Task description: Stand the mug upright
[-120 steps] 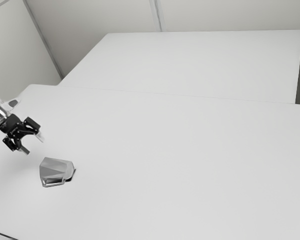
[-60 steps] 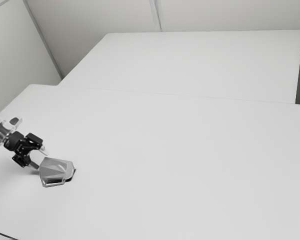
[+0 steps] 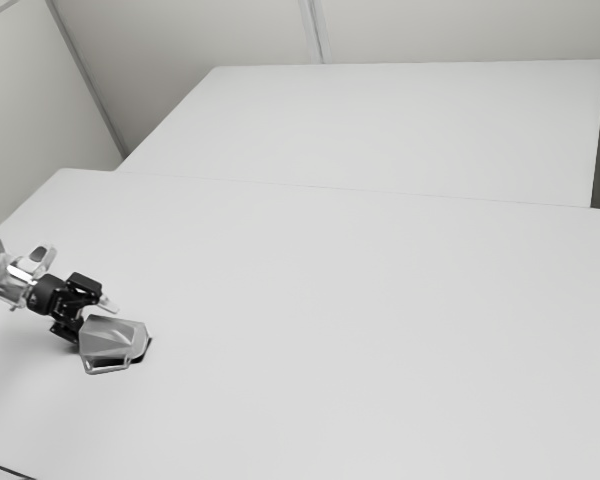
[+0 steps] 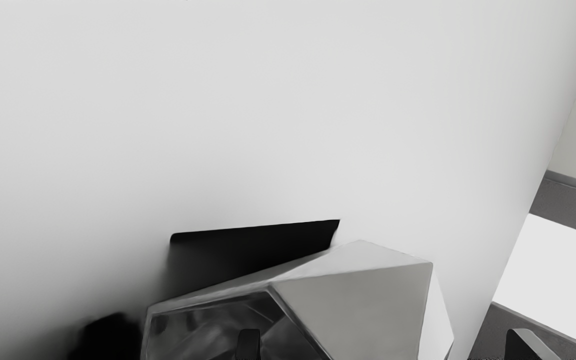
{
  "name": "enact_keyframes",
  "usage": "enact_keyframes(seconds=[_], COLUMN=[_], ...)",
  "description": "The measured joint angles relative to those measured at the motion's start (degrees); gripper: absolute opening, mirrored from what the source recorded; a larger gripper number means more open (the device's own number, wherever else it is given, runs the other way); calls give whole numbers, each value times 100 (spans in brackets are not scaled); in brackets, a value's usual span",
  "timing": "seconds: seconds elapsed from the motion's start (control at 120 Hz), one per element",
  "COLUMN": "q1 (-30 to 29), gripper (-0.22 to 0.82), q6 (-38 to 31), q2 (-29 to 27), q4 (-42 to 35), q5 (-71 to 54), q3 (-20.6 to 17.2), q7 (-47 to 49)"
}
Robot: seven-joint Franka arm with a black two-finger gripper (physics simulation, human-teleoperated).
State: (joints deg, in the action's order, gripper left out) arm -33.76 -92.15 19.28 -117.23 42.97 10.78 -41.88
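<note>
From where I stand, the faceted grey mug [image 3: 114,338] is lying on its side on the white table [image 3: 330,300], over toward the exterior view's left. Its wide mouth faces the black two-finger gripper [image 3: 96,318], and its narrower base points toward the exterior view's right. The angular handle [image 3: 106,370] sits low along its side, toward the near edge of the exterior view.

The gripper is right up at the mouth, its jaws spread apart with the mug's wall between them. In the wrist view, one dark finger [image 4: 248,345] shows against the mug's opening, and the other finger [image 4: 528,345] stands outside, beyond the pale outer facets. I can't make out how deep the first one reaches. The mug isn't pinched from both sides.

As for the inside, I can see dark, shiny, angled walls with blurry reflections, plus that finger at the mouth; the deeper part is hidden from me. A black shadow [image 4: 248,255] spreads on the tabletop just beside the mug. Behind this table there's another white surface [image 3: 410,120], with a pale wall [image 3: 180,100] rising past it.
</note>
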Motion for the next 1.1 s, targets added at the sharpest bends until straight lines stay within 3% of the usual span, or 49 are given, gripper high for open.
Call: enact_keyframes(seconds=[0.158, 0.433, 0.625, 0.833, 1.1], q1=[55, 72, 143, 1319, 2208], gripper=[12, -11, -16, -17, -18], q6=[22, 61, 64, -552, -1834], q2=[-22, -112, -131, -861, -1352], q4=[26, 272, 301, 435, 252], q5=[-136, -237, -261, -1391, -3354], q3=[-46, -261, -304, -323, -1325], q7=[104, 319, 490, 742, 1892])
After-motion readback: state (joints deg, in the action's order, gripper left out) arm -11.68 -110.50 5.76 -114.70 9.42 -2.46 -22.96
